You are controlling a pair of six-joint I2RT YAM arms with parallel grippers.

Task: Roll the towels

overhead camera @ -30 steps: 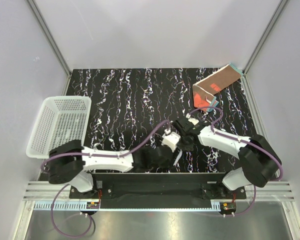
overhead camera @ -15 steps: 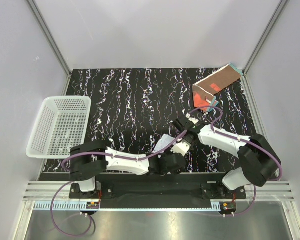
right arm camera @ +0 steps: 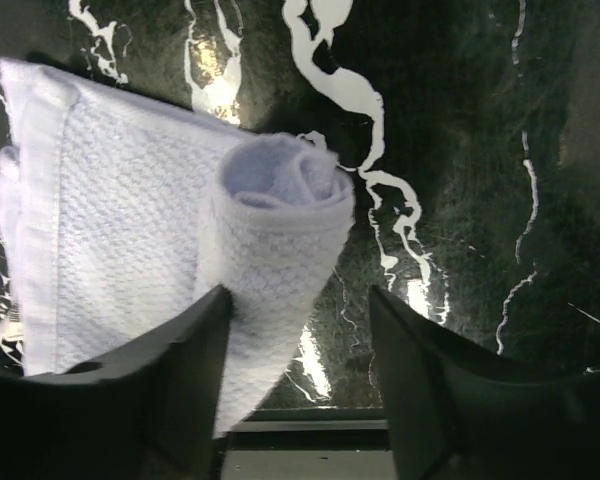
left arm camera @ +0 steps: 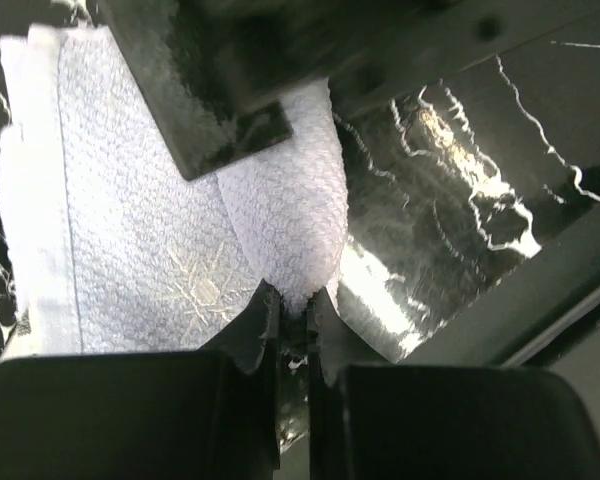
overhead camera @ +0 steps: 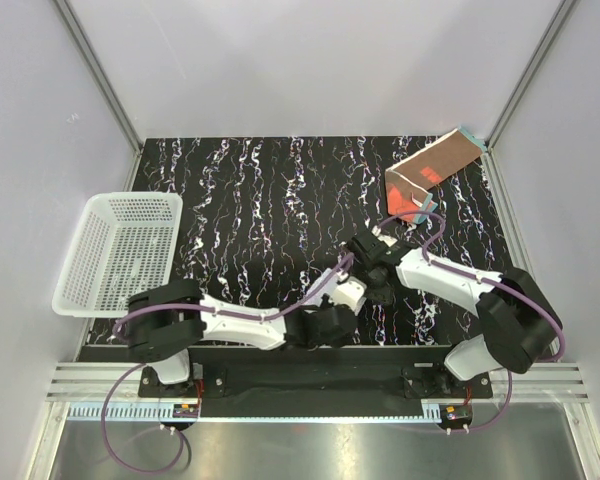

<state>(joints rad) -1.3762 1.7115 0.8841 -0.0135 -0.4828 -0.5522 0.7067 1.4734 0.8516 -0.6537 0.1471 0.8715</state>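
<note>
The white towel (right arm camera: 130, 220) lies partly rolled on the black marbled table, the roll (right arm camera: 280, 215) along its right side. My left gripper (left arm camera: 298, 305) is shut on the near end of that roll (left arm camera: 295, 200). My right gripper (right arm camera: 298, 305) is open, its left finger against the roll and its right finger over bare table. From above, only a small white bit of the white towel (overhead camera: 350, 292) shows between the left gripper (overhead camera: 342, 300) and the right gripper (overhead camera: 372, 265). The rust-brown towel (overhead camera: 432, 172), with a red-orange patch and a teal edge, lies folded at the far right corner.
A white perforated basket (overhead camera: 120, 250) stands at the table's left edge. Grey walls enclose the table (overhead camera: 260, 200) on three sides. Both forearms cross low over the near edge, with purple cables looping above them.
My left gripper has closed on the end of the white towel's roll. My right gripper has opened and let go of the roll. The left arm's elbow swung right, then settled back slightly.
</note>
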